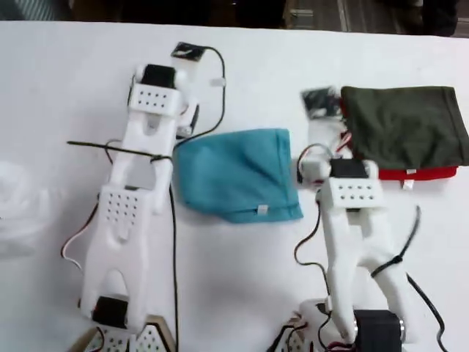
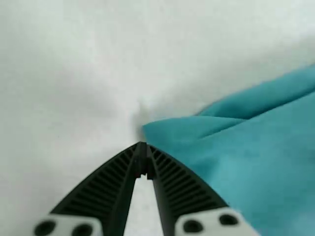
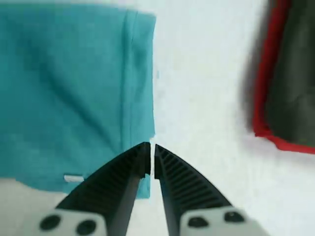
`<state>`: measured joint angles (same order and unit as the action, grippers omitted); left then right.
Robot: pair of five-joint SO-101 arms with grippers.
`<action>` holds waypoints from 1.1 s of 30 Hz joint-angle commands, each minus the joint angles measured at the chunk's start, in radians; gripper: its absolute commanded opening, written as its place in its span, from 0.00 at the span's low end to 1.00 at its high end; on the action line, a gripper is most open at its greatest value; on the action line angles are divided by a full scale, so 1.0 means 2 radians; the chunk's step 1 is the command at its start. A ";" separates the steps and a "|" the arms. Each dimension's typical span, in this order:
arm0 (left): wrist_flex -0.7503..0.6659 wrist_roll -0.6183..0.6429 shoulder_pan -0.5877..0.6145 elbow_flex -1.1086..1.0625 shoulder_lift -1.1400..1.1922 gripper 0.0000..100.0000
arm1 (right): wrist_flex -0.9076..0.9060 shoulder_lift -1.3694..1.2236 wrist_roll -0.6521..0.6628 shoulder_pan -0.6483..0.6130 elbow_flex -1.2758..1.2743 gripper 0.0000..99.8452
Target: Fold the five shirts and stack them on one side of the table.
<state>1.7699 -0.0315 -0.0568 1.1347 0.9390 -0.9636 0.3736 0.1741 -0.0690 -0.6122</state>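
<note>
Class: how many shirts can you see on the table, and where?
3: teal shirt in the middle; green shirt lying on red shirt, off to one side. Others may be hidden beneath.

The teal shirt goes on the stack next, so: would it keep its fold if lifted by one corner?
Probably floppy: the teal shirt lies flat in soft folds, so lifted by one corner it would likely sag and unfold. It looks thin and light, so a push may bunch it rather than slide it.

White table (image 1: 66, 81), dark room (image 1: 220, 11) beyond
</note>
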 commanded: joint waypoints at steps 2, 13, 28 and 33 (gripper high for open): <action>0.011 -0.010 -0.016 -0.129 -0.141 0.03 | 0.006 -0.030 -0.021 0.008 0.088 0.02; -0.348 -0.015 -0.070 -0.712 -0.442 0.03 | -0.138 -0.345 -0.091 -0.012 0.410 0.02; -0.489 0.015 -0.097 -0.847 -0.471 0.03 | -0.257 -0.527 -0.120 -0.055 0.684 0.02; -0.499 0.014 -0.098 -0.881 -0.471 0.03 | -0.262 -0.574 -0.120 -0.053 0.688 0.02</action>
<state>0.7772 -0.0146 -0.2317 -0.6007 0.0353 -1.4730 -0.7618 -0.0575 -0.1703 0.7165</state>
